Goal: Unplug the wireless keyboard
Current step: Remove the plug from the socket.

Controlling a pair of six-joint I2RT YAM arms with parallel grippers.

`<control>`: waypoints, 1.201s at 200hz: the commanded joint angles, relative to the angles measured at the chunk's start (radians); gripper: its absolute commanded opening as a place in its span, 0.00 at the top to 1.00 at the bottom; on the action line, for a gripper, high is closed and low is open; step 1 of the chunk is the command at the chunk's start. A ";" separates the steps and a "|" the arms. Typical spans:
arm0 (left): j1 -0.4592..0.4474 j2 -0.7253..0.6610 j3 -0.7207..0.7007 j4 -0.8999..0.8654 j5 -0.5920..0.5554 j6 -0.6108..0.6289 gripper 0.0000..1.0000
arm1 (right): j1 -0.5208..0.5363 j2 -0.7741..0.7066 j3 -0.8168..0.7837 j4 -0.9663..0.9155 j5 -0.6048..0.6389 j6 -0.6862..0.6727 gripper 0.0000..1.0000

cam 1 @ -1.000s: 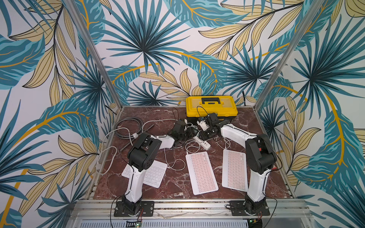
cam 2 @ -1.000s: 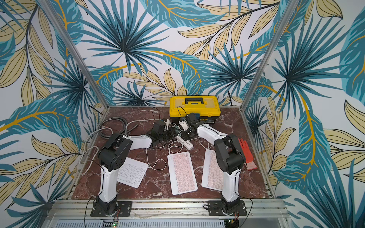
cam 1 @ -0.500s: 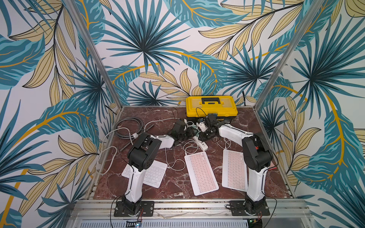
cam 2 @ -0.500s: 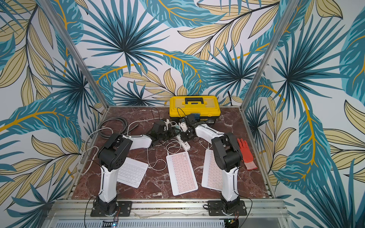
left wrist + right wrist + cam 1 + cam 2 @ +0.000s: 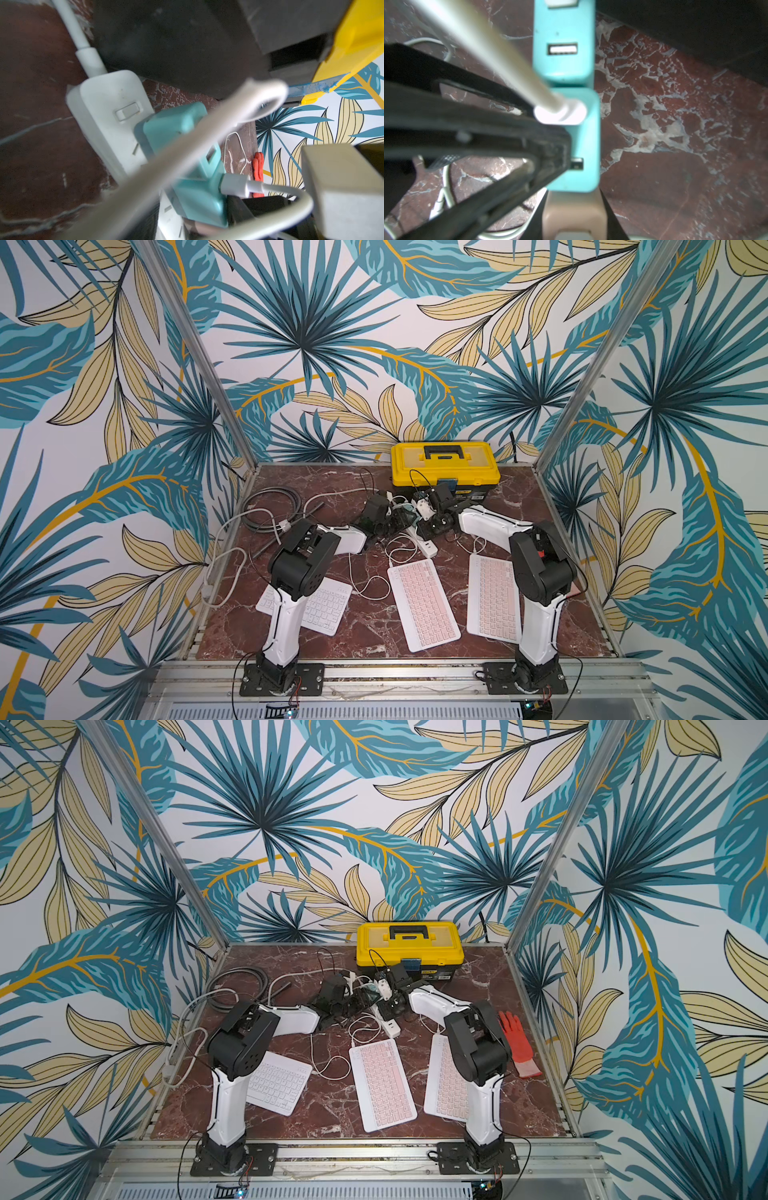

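A white power strip [image 5: 424,541] lies behind three keyboards: a white one [image 5: 320,608], a pink middle one [image 5: 422,605] and a pink right one [image 5: 492,597]. Teal chargers [image 5: 180,128] sit in the strip [image 5: 112,112]. A white USB plug [image 5: 560,112] with its cable is in one teal charger [image 5: 579,133]. My left gripper [image 5: 197,218] straddles that charger, one black finger [image 5: 546,149] against its port face; its grip is unclear. My right gripper [image 5: 574,216] is shut on a beige plug block [image 5: 574,207] next to the teal charger. Both grippers [image 5: 397,516] [image 5: 430,512] meet over the strip.
A yellow toolbox [image 5: 444,462] stands right behind the grippers. Grey and white cables [image 5: 270,506] coil at the back left. A red glove [image 5: 517,1044] lies by the right edge. Loose white charging cables [image 5: 399,549] loop between strip and keyboards.
My right arm has swung a little to the left, bringing its gripper closer over the strip. The left arm has barely moved.
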 commanded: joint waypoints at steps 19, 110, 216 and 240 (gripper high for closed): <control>0.017 0.084 -0.050 -0.228 -0.095 -0.008 0.49 | 0.066 -0.040 0.020 -0.058 0.138 -0.118 0.86; 0.003 0.064 -0.082 -0.265 -0.139 0.011 0.53 | 0.002 -0.077 0.053 -0.053 -0.037 0.005 0.87; -0.002 0.048 -0.095 -0.275 -0.169 0.015 0.55 | 0.092 -0.082 0.074 -0.067 0.244 -0.134 0.88; -0.002 0.047 -0.096 -0.275 -0.172 0.011 0.55 | 0.093 -0.074 0.101 -0.094 0.271 -0.132 0.88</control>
